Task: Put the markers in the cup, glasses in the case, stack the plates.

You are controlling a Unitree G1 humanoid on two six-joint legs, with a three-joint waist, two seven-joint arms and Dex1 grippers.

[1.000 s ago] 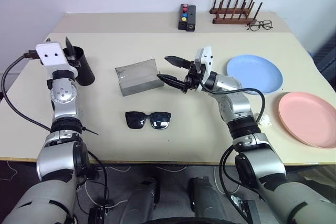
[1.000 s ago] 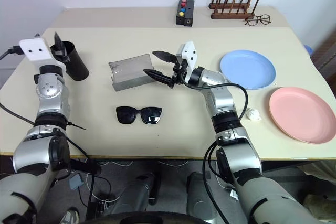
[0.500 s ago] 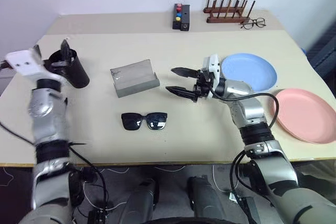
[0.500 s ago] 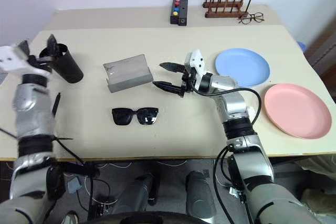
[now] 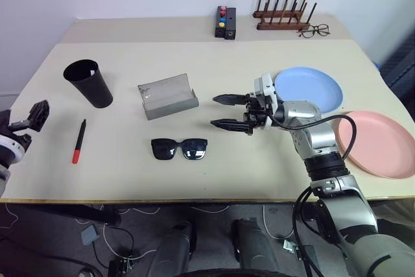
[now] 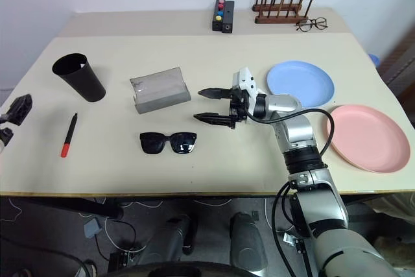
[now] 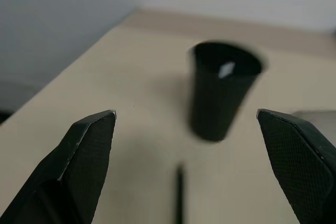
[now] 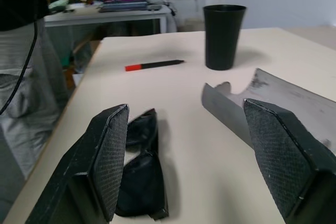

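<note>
Your right gripper (image 5: 224, 111) fingers apart beside the open case (image 5: 168, 96), left gripper (image 7: 189, 171) spread wide off the table's (image 5: 194, 56) edge, sunglasses (image 5: 179, 149) before the case, cup (image 5: 89, 83) upright, marker (image 5: 78, 141) lying near, blue plate (image 5: 311, 89) and pink plate (image 5: 382, 144) side by side.

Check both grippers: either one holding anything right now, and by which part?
Nothing is held. The left gripper is open and empty, short of the tall black plastic cup. The right gripper is open above the table.
</note>
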